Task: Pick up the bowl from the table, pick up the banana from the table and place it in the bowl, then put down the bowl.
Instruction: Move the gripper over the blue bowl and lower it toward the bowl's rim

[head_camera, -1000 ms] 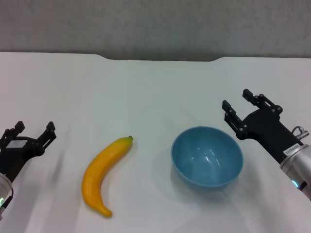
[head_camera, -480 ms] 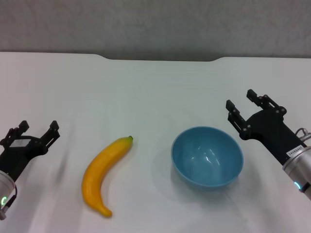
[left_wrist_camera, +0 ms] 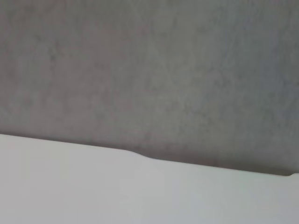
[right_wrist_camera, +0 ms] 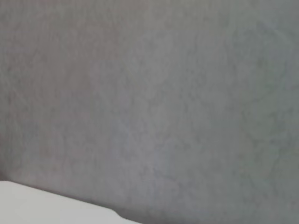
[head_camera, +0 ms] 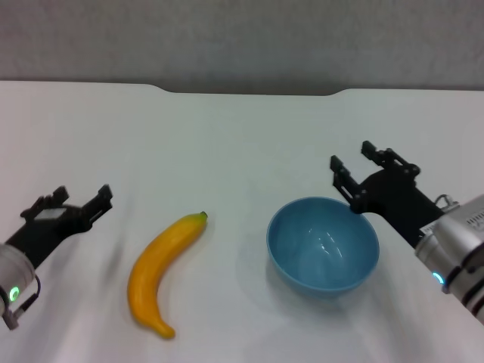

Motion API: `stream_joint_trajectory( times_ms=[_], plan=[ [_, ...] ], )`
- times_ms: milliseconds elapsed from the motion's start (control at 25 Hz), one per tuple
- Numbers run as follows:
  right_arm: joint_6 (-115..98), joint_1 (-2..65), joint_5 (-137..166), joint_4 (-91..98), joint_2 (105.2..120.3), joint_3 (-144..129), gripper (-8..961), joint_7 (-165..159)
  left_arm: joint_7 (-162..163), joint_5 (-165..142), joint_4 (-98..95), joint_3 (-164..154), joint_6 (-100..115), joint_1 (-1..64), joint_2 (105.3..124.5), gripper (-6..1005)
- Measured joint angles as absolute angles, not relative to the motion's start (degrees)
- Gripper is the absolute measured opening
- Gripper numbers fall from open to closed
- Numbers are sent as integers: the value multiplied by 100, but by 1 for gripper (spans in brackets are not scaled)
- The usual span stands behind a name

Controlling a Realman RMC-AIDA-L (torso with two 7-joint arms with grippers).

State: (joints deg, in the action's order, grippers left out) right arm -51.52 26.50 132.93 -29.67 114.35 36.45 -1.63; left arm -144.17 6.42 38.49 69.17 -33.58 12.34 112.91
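A light-blue bowl (head_camera: 323, 244) sits on the white table (head_camera: 227, 144), right of centre. A yellow-orange banana (head_camera: 161, 270) lies to its left, green stem tip toward the bowl. My right gripper (head_camera: 352, 165) is open, just behind the bowl's far right rim. My left gripper (head_camera: 76, 198) is open, left of the banana and apart from it. The wrist views show only the grey wall and a strip of table edge (left_wrist_camera: 140, 186).
The table's far edge has a notch (head_camera: 249, 92) against the grey wall (head_camera: 242, 38).
My right gripper has moved left, toward the bowl's rim. My left gripper has moved right and farther from me, toward the banana. Bowl and banana have not moved.
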Motion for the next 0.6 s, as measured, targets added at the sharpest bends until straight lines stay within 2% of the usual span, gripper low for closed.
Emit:
stream_joint_trajectory(
  times_ms=[40,80,160,240,280,400,480,520,560,600],
  plan=[
    [-4974,2633,13326,-3139,11386,3708,589,-132,-14272,468,4272,6928,-3004,1112,11218,881],
    [-4640,2604,13406,-3427,11274,3792,589,-118,-14158,297,4717,6948,-2661,996,11156,881],
    [-4461,2593,13464,-3586,11221,3843,589,-116,-14094,-61,5436,7054,-1864,801,11108,880],
    [-3986,2566,13620,-4014,11100,4021,589,-111,-14100,-467,6138,7200,-1014,594,11132,880],
    [-3314,2476,13853,-4574,10983,4320,589,-93,-14119,-794,6769,7279,-176,451,11195,880],
    [-2422,2313,14118,-5201,10910,4786,589,11,-14166,-920,7220,7241,582,425,11222,880],
    [-1442,2098,14383,-5797,10942,5356,590,229,-14282,-914,7610,7141,1165,447,11222,880],
    [-648,1863,14616,-6313,11100,5888,590,513,-14328,-903,7717,7118,1308,453,11223,880],
    [-648,1863,14616,-6313,11100,5888,590,513,-14430,-875,7880,7093,1506,458,11236,880],
    [-294,1767,14684,-6531,11189,6125,590,659,-14537,-820,8015,7083,1709,458,11254,880]
  ],
)
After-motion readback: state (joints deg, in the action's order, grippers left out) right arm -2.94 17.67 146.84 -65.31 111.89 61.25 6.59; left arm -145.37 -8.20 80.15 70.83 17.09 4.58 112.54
